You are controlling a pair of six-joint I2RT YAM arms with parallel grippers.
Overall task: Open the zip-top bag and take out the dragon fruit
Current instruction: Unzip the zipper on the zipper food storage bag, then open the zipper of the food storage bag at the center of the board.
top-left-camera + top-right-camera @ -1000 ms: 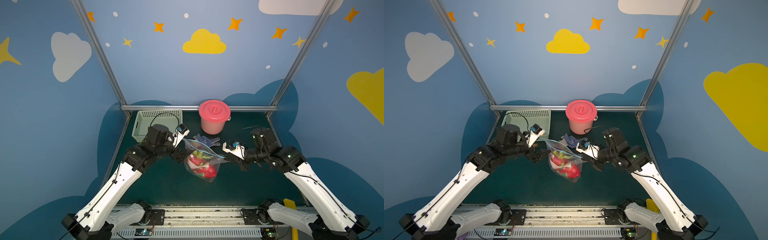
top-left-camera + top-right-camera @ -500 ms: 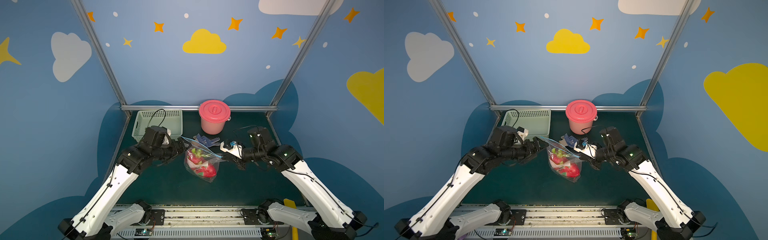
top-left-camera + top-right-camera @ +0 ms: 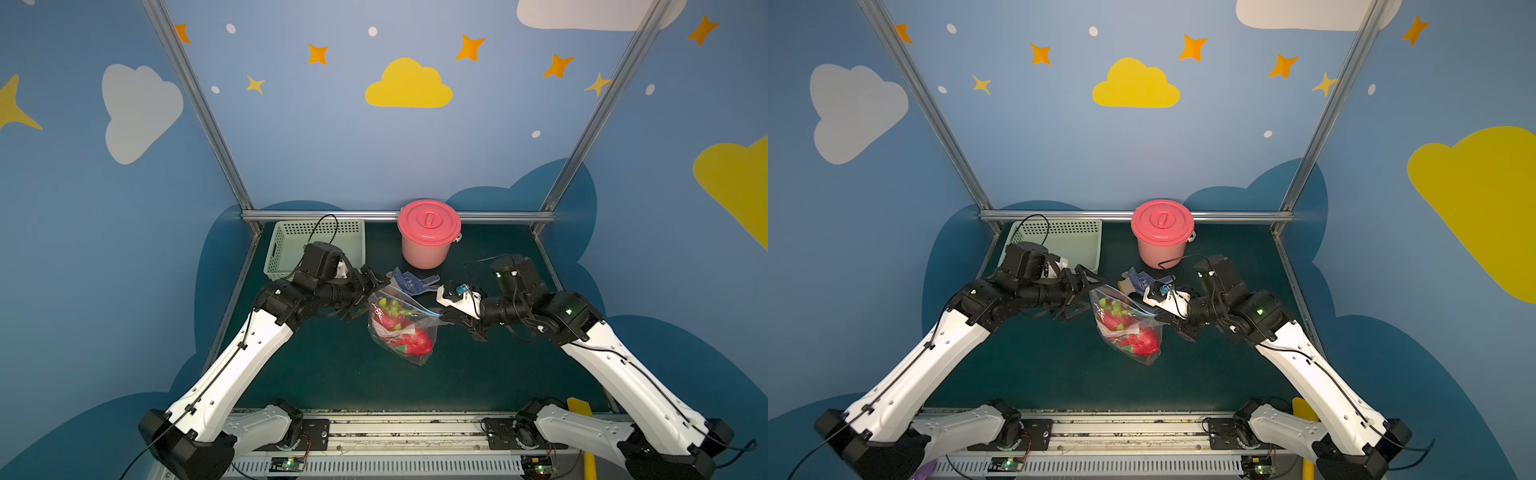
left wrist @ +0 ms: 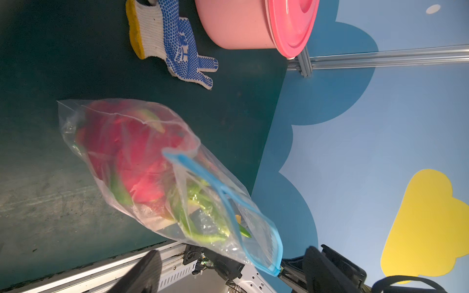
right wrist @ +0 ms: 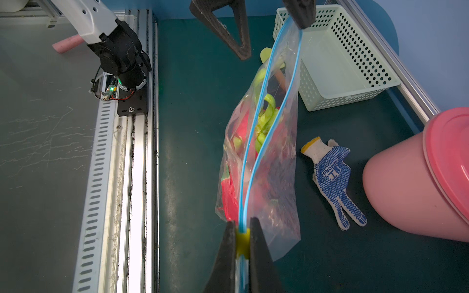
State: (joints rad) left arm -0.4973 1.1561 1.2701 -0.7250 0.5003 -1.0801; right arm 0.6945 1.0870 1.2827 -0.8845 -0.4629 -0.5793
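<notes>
A metal rail (image 3: pixel 386 432) runs along the front edge of the counter (image 3: pixel 332 374). Past it, mid-counter, the bag (image 3: pixel 401 353) rests its bottom on the green surface with its mouth raised. The dragon fruit (image 3: pixel 409 340), pink with green scales, lies inside the bag.

The right tool (image 5: pixel 242 227) is clamped on the yellow slider (image 5: pixel 243 241) at one end of the blue zip strip (image 5: pixel 256 152); from there the strip's two sides run apart, so the mouth is partly open. At the strip's other end the left tool (image 3: pixel 365 297) has its jaws wide apart; in the right wrist view one finger (image 5: pixel 302 12) meets the bag's corner and the other (image 5: pixel 223 28) stands clear of it.

Just behind the bag a white glove (image 3: pixel 411 282) with blue dots lies flat; beyond that a pink lidded bucket (image 3: pixel 428 245) stands upright. A pale green basket (image 3: pixel 291 249) sits in the far left corner, by the wall.
</notes>
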